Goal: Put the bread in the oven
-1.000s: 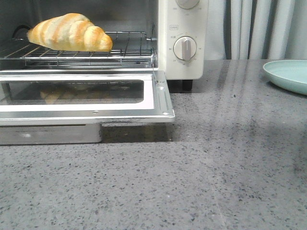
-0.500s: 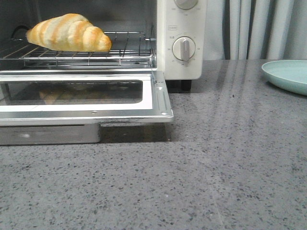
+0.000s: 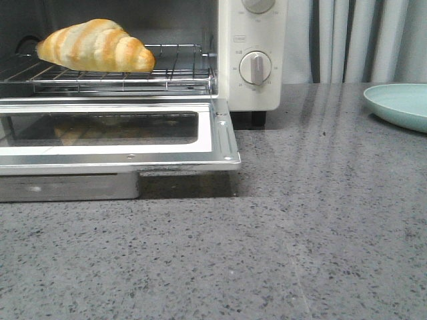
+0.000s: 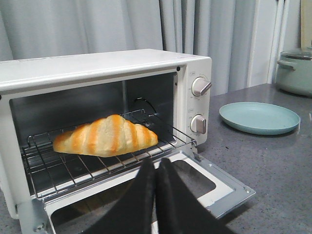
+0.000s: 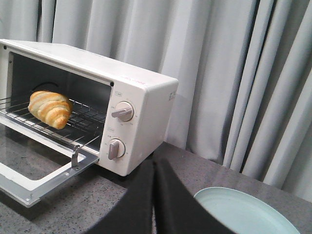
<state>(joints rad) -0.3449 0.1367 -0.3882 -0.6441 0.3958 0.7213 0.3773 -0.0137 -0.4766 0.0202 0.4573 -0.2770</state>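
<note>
Grey counter [image 3: 320, 220] holds one oven [image 4: 105, 68] (one bread [image 4: 105, 136] inside), one plate [image 4: 259, 117]; both fingers pairs together.

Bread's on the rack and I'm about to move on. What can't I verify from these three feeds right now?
- Oven: its left side and top are cut off by the front view's edges.
- Dial markings: too small to read in any view.
- Pot: cut off by the left wrist view's edge.
- Plate: partly cut off by the right wrist view's lower edge.
- Bread underside: hidden against the rack.

A kitchen: toaster oven [image 4: 112, 126], speckled countertop [image 3: 300, 233], plate [image 4: 258, 117], curtains [image 5: 219, 73].
</note>
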